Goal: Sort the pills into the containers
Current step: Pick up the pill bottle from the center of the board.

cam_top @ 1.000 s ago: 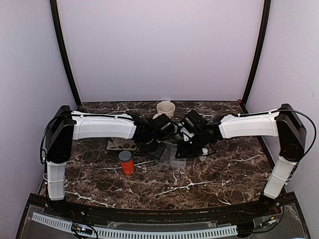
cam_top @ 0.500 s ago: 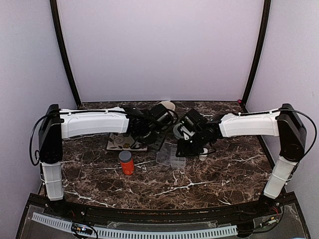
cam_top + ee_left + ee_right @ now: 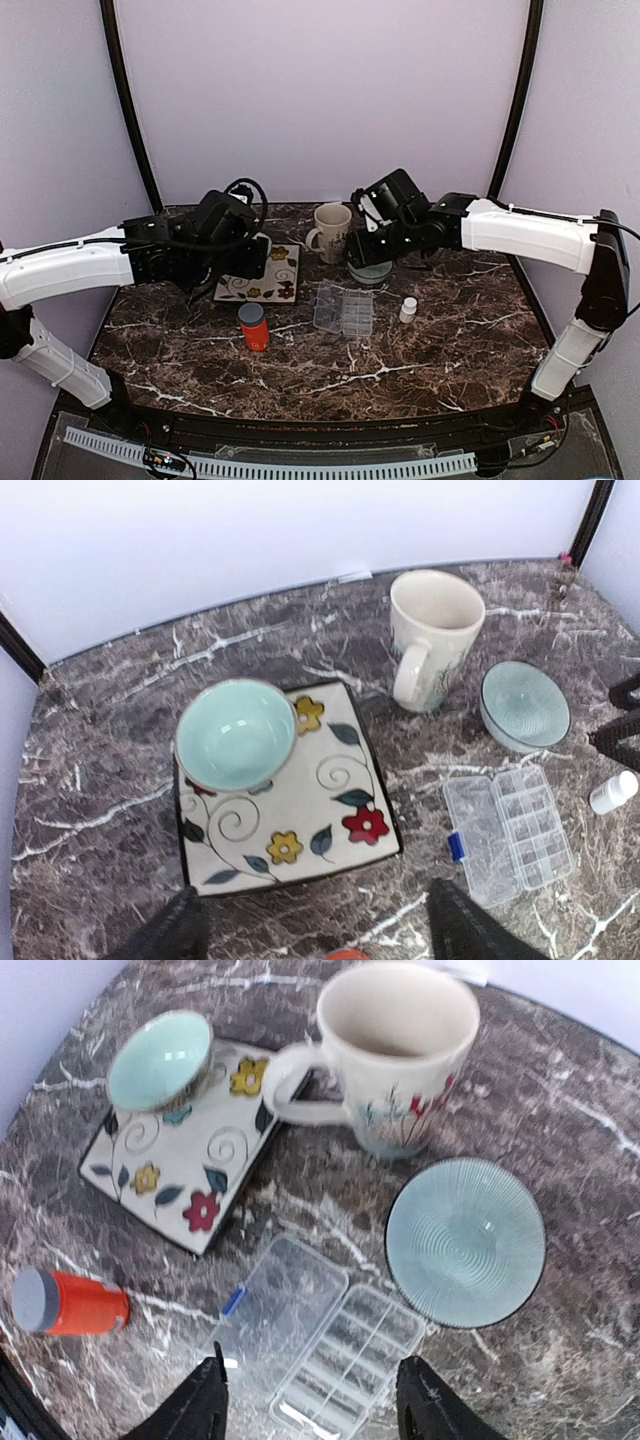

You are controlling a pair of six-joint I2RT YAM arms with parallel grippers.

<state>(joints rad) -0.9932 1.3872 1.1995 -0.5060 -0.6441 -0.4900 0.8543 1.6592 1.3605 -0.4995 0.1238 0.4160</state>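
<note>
The clear pill box (image 3: 343, 310) lies open on the marble table, lid folded flat to the left with a blue latch; it also shows in the left wrist view (image 3: 508, 832) and the right wrist view (image 3: 320, 1335). I see no pills in any view. My left gripper (image 3: 250, 262) hangs open and empty above the flowered plate, its fingers (image 3: 465, 930) spread wide. My right gripper (image 3: 362, 250) hangs open and empty above the far side of the box, its fingers (image 3: 435, 1410) spread over the box.
A flowered square plate (image 3: 270, 285) holds a pale green bowl (image 3: 235, 733). A cream mug (image 3: 332, 230) stands behind the box, with a second green bowl (image 3: 465, 1240) to its right. An orange grey-capped bottle (image 3: 253, 326) lies left of the box, and a small white bottle (image 3: 408, 310) stands to its right.
Both arms have risen and drawn back from the pill box. The left gripper swung left over the plate; the right gripper moved up toward the mug and bowl.
</note>
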